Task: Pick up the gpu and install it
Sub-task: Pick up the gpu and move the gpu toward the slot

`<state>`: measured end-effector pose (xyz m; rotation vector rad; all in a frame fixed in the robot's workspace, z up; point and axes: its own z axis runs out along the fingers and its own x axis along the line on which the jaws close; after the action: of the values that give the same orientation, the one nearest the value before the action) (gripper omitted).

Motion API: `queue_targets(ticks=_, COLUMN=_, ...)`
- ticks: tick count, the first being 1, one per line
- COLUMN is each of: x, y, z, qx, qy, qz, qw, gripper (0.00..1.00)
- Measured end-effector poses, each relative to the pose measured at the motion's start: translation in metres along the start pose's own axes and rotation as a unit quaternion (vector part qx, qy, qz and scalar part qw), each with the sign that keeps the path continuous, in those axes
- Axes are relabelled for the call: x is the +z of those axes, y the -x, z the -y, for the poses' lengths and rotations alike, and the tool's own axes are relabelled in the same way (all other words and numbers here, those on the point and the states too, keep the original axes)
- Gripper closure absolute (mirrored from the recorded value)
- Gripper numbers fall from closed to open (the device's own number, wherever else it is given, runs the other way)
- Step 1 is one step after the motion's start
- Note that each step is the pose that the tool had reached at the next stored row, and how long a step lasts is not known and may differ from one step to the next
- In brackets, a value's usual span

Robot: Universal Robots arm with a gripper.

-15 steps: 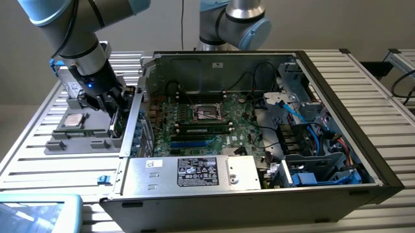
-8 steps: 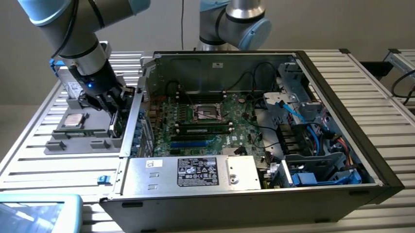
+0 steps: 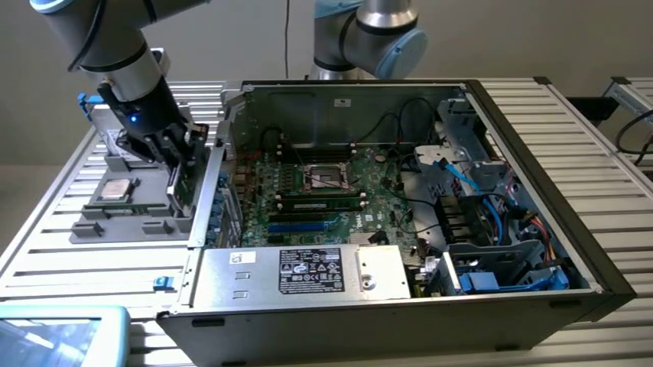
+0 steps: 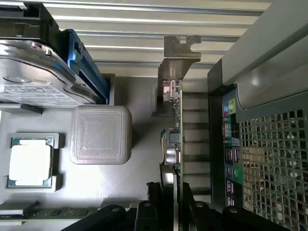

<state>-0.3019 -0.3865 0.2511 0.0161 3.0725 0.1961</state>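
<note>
The gpu stands on edge in a slot of the grey parts tray, just outside the open computer case at the exterior view's left. In the wrist view the gpu shows edge-on, green board and metal bracket, pointing away from the camera. My gripper reaches down over it. Its black fingers sit on either side of the card's near end and press against it, so my gripper is shut on the gpu. The card still rests in the tray slot.
The open computer case lies on its side with the motherboard exposed and a power supply in front. The tray also holds a processor, a hard drive and a memory stick. The case's perforated rear wall is close beside the card.
</note>
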Motion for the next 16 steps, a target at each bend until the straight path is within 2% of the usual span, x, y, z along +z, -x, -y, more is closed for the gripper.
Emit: queue_targets(ticks=16, x=-0.0722, y=0.004, z=-0.0091, qx=0.002, qy=-0.0002, qz=0.0001, qw=1.0, gripper=0.72)
